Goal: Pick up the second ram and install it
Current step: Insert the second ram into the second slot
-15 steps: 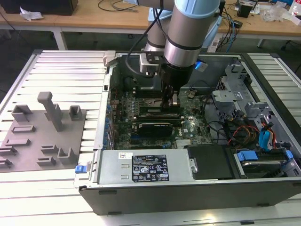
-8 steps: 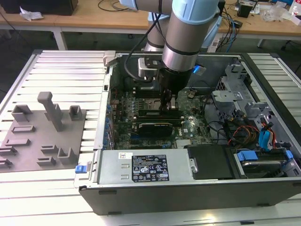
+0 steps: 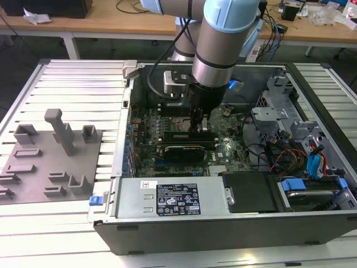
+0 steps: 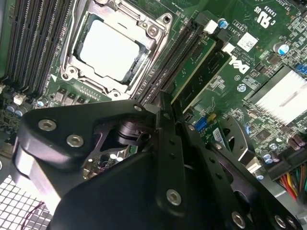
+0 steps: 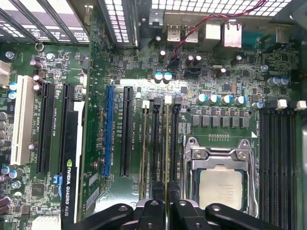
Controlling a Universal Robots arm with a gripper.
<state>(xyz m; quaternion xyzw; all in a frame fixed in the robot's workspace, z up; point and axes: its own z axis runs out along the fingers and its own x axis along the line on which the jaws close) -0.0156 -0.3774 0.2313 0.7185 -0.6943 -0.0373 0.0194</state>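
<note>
End effector (image 5: 168,206) grips second ram (image 5: 166,143).

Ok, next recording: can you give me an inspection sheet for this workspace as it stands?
Surface: ribbed light metal table carrying an open grey computer case.
Job's things: long thin dark green memory stick upright in a slot beside the square silver processor socket; a matching stick sits in a nearby slot.
Clutter: grey plastic fixture plate with blocks and a post, on the exterior view's left.
Grippers: black claw low over the green motherboard, closed on the memory stick's middle.
Cables: red, orange and blue leads inside the case, on the exterior view's right.
Surroundings: wooden benches behind the table.
</note>
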